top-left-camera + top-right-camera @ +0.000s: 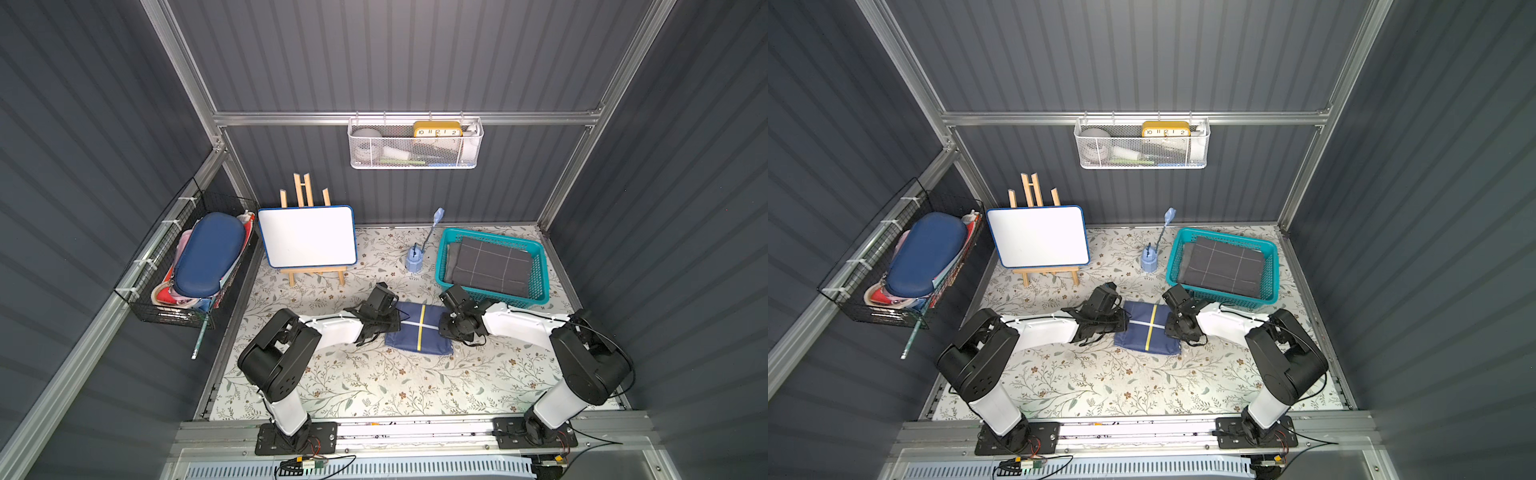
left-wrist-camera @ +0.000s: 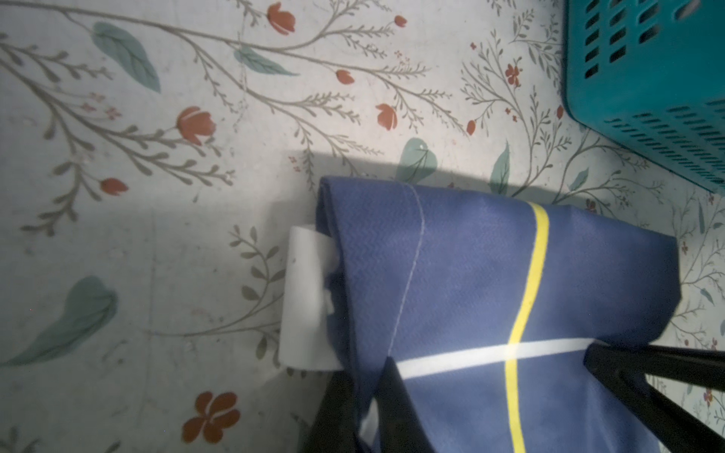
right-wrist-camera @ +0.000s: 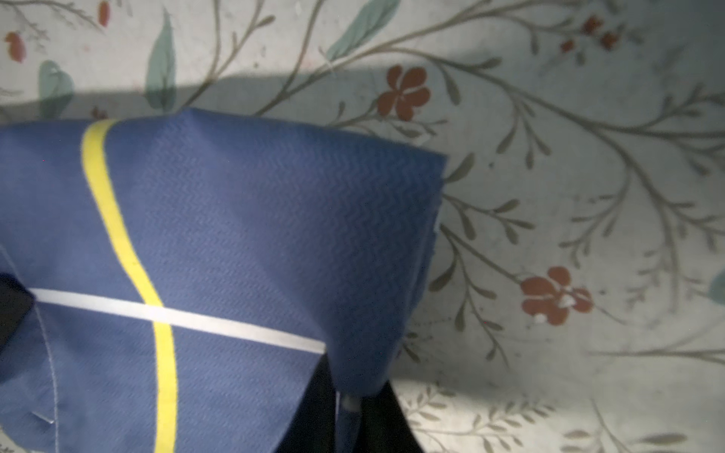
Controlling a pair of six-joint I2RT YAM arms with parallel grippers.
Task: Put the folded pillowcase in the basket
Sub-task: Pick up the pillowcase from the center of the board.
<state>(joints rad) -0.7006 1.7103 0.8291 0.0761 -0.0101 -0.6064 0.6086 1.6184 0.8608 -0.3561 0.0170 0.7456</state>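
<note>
Pinching the pillowcase (image 1: pixel 407 332) at both ends with left and right jaws shut tight.
Burying both grips under wrists (image 1: pixel 374 309) in both top views; cropping fingertips (image 3: pixel 392 427) up close.

at my ten o'clock a blank whiteboard (image 1: pixel 307 236) leans on a wooden easel (image 1: pixel 308 194), and at twelve a pale blue holder (image 1: pixel 414 262) stands on the floral table cover (image 1: pixel 374 382). at nine a black wire basket (image 1: pixel 174 318) holds a dark blue case (image 1: pixel 208 253). high at twelve a white mesh basket (image 1: pixel 415 158) holds a yellow clock (image 1: pixel 437 128).
</note>
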